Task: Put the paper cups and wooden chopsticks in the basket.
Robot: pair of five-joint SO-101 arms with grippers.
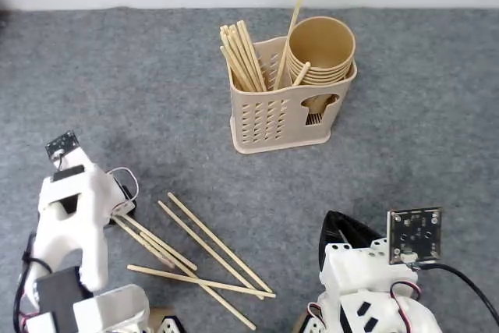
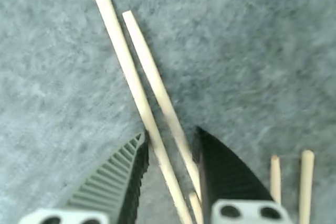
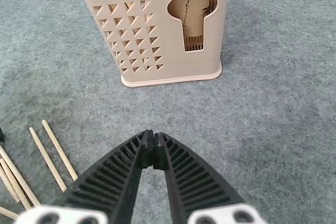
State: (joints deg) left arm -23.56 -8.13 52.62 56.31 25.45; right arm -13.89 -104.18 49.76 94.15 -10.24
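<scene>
**L tool astride loose sticks; R tool clenched, empty**

L tool (image 2: 172,134): released, jaws apart, down at tabletop (image 2: 262,51) level by the near-left corner. Two loose chopsticks (image 2: 137,85) run btwn the jaws, side by side w/ a slim gap. One lies against the ribbed finger (image 2: 118,177), the other just beside the smooth finger (image 2: 226,177). Not gripped. Two more stick ends (image 2: 306,182) lie just outside the smooth finger.

R tool (image 3: 154,139): clenched, tips touching, nothing held. Sits near the near edge, right of centre, facing the basket (image 3: 157,40).

Other loose sticks (image 1: 207,259): flat on tabletop, some crossing, btwn the two arms near the near edge.

Basket: upright, mid tabletop toward the far edge. Paper cups (image 1: 321,44) stacked in one compartment. Chopstick bundle (image 1: 242,52) upright in the other. One long stick (image 1: 293,21) leans beside the cups.
</scene>
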